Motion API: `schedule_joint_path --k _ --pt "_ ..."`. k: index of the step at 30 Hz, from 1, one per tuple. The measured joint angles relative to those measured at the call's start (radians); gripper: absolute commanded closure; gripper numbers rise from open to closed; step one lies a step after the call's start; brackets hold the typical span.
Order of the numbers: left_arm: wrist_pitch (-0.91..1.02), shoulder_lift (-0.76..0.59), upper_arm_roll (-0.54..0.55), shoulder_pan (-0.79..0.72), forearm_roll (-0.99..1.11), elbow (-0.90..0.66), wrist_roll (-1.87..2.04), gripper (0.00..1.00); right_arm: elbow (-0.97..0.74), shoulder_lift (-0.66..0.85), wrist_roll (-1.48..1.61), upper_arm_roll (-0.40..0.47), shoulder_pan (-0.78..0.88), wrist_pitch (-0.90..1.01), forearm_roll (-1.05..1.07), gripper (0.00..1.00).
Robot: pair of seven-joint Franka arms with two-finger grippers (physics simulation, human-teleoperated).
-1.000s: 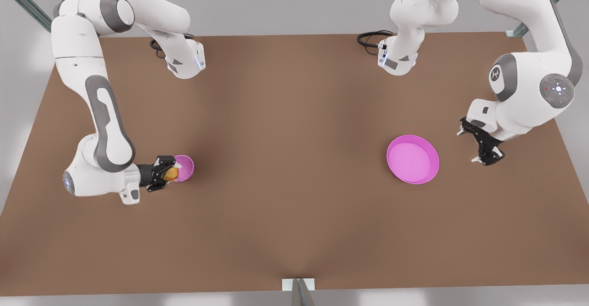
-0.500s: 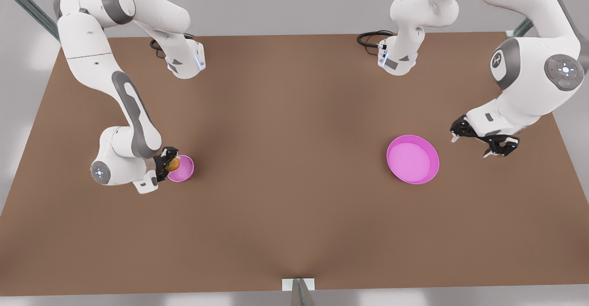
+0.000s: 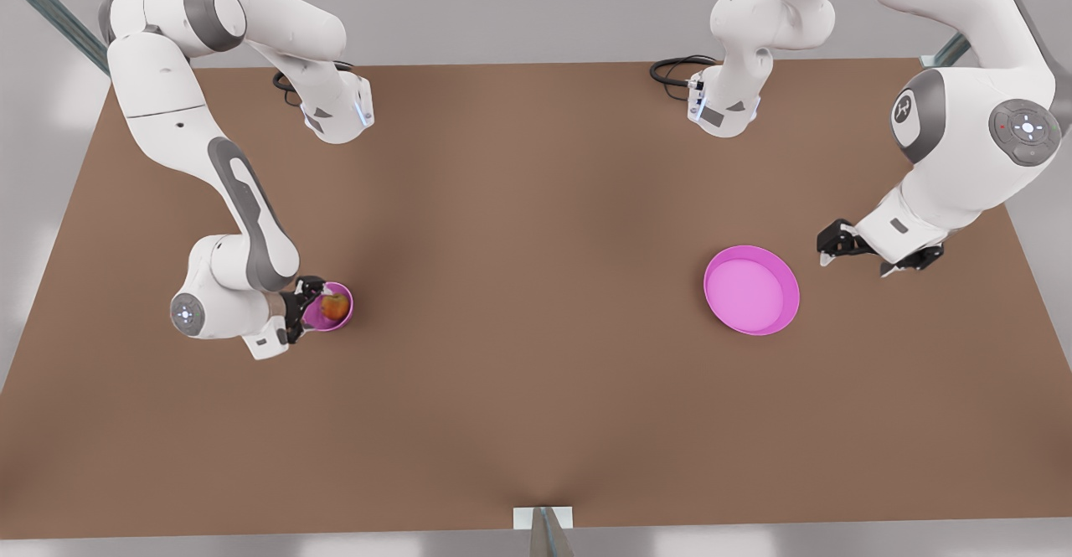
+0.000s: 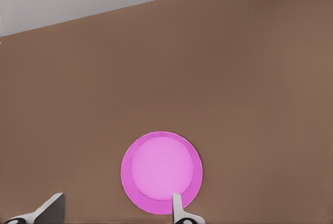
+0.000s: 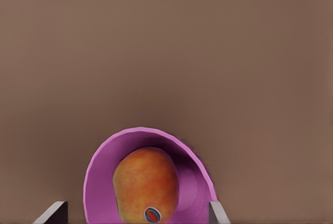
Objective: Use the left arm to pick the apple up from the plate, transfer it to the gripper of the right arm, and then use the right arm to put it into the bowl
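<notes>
Hovering with jaws parted, right gripper (image 3: 303, 306) overlooks apple (image 3: 335, 306).

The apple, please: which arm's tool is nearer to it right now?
The right tool: it is open at the bowl, beside the apple inside. The left tool waits across the table, beside the plate.

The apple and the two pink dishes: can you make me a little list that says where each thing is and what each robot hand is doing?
apple: lying inside the bowl, free of any grip
bowl: on the table, at the front view's left
plate: on the table, at the front view's right, nothing on it
right end effector: open, at the bowl's rim
left end effector: open, beside the plate, holding nothing
table: brown
</notes>
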State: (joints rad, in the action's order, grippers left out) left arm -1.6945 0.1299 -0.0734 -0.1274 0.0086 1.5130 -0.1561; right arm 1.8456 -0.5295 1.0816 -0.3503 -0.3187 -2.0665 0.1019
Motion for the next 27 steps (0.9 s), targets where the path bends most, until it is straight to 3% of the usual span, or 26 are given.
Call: schedule_joint_path --k 6,8,10,12,14,20,23,27 --pt "0.0 0.001 0.0 -0.004 -0.001 0.0 0.071 0.0 -0.548 0.007 -0.002 0.005 0.127 0.07 -0.164 0.0" --pt "-0.001 0.011 0.0 -0.004 0.0 -0.008 0.09 0.0 -0.621 0.079 -0.034 0.003 0.181 0.091 -0.234 0.0" --pt "-0.001 0.026 0.0 -0.003 0.001 -0.022 0.107 0.0 -0.581 0.208 -0.119 0.03 0.195 0.162 -0.263 0.0" --pt "-0.002 0.033 0.0 -0.003 0.002 -0.029 0.122 0.0 -0.416 0.348 -0.22 0.246 0.292 0.228 -0.196 0.0" --pt "-0.002 0.036 0.0 -0.003 0.003 -0.031 0.135 0.0 -0.356 0.365 -0.31 0.349 0.311 0.273 -0.147 0.0" --pt "-0.002 0.04 0.0 -0.003 0.002 -0.034 0.168 0.0 -0.381 0.344 -0.546 0.372 0.328 0.362 -0.092 0.0" --pt "-0.002 0.04 0.0 -0.003 0.003 -0.034 0.181 0.0 -0.508 0.265 -0.647 0.369 0.35 0.388 -0.086 0.0" --pt "-0.002 0.04 0.0 -0.003 0.003 -0.034 0.195 0.0 -0.534 0.243 -0.758 0.37 0.352 0.41 -0.081 0.0"
